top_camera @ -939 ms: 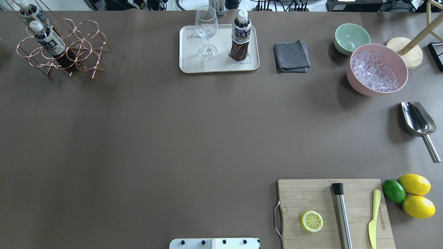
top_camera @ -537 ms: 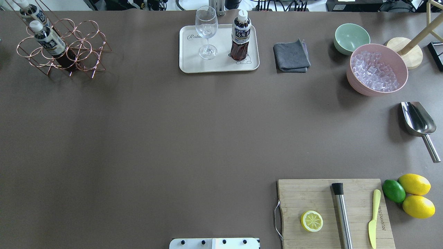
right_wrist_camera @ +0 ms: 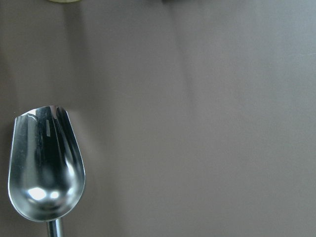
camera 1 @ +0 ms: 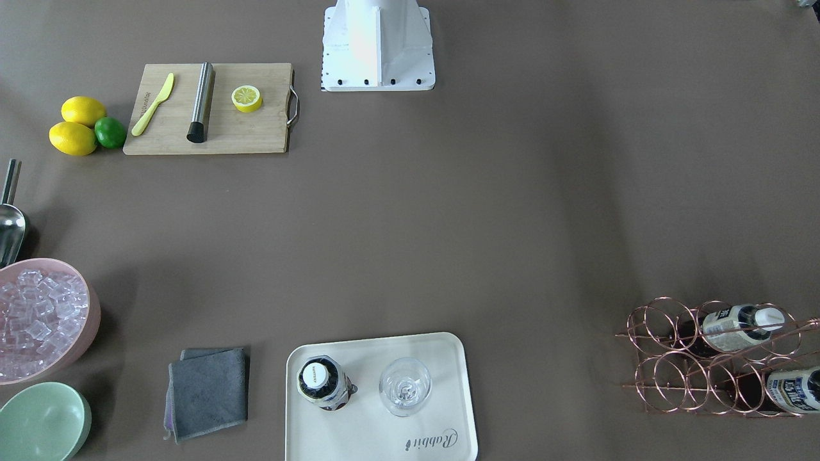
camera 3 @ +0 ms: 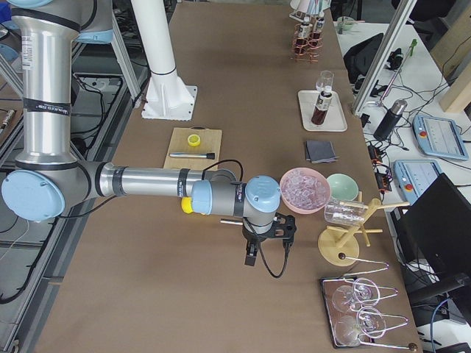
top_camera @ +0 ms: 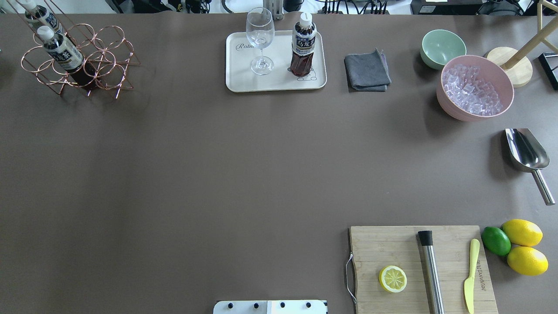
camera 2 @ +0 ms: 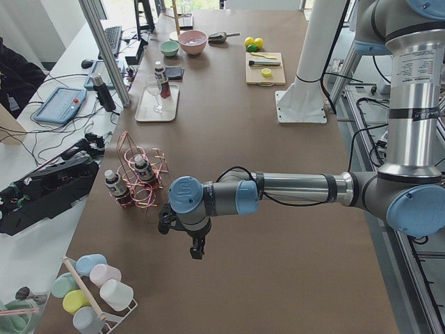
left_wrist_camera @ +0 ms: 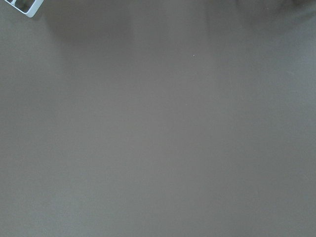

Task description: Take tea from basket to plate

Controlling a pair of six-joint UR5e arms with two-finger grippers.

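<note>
One tea bottle (top_camera: 303, 46) stands upright on the cream plate (top_camera: 244, 80), to the right of a stemmed glass. Two more tea bottles (top_camera: 61, 53) lean in the copper wire basket (top_camera: 104, 65) at the far left corner. My left gripper (camera 2: 197, 249) shows only in the exterior left view, hanging over bare table near the basket (camera 2: 142, 177). My right gripper (camera 3: 251, 257) shows only in the exterior right view, near the pink bowl. Whether either is open or shut I cannot tell. Neither wrist view shows its fingers.
A wine glass (top_camera: 260, 39) shares the plate. To the right lie a grey cloth (top_camera: 367, 70), a green bowl (top_camera: 442, 48), a pink bowl of ice (top_camera: 475, 87) and a metal scoop (top_camera: 525, 150). A cutting board (top_camera: 392, 248) with a lemon half sits front right.
</note>
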